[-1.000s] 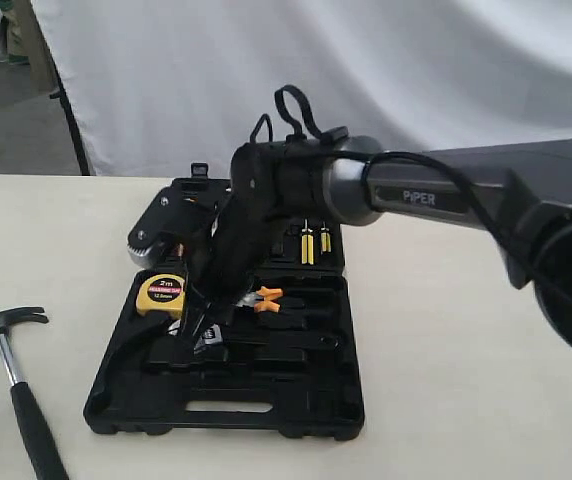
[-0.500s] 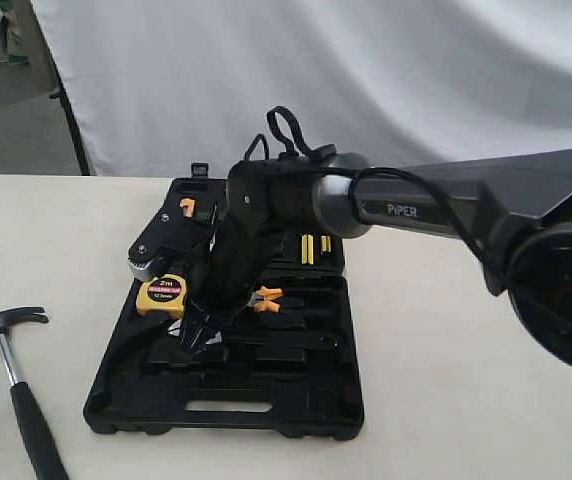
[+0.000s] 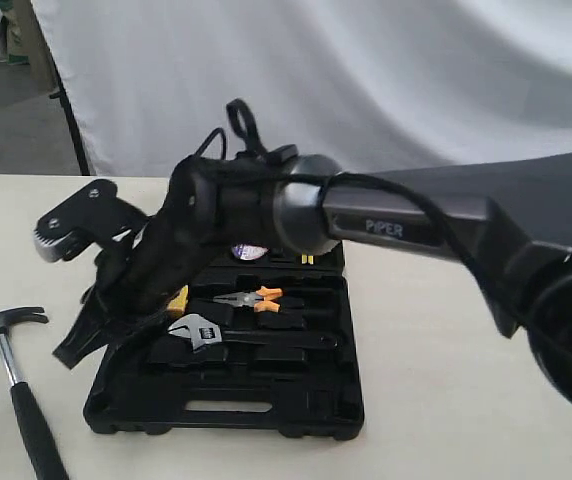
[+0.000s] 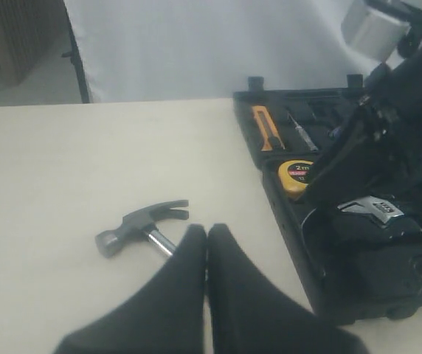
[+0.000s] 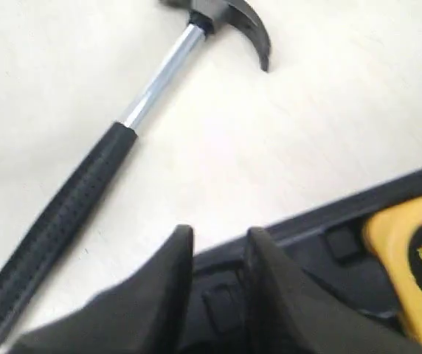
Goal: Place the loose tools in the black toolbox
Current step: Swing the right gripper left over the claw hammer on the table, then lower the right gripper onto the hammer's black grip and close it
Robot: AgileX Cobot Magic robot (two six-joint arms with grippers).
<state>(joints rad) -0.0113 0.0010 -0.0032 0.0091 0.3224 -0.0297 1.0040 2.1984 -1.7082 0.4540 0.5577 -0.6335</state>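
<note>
Exterior view: the right gripper [image 3: 74, 348] hangs past the left rim of the black toolbox [image 3: 306, 415], over bare table [image 3: 446, 400] between the box and the hammer [image 3: 11, 380], whose handle runs off the frame's lower edge. The wrench [image 3: 216, 334] lies in the tray; the tape roll [image 3: 249, 251] sits further back, partly behind the arm. A second ago this gripper was down in the tray at the wrench; now the wrench lies free.

Left wrist view: the left gripper [image 4: 206, 230] has its fingers pressed together, empty, near the hammer's head, with wide open table beyond.

Right wrist view: the right gripper's fingers stand narrowly apart, holding nothing, above the box's rim; the hammer lies clear on the table
</note>
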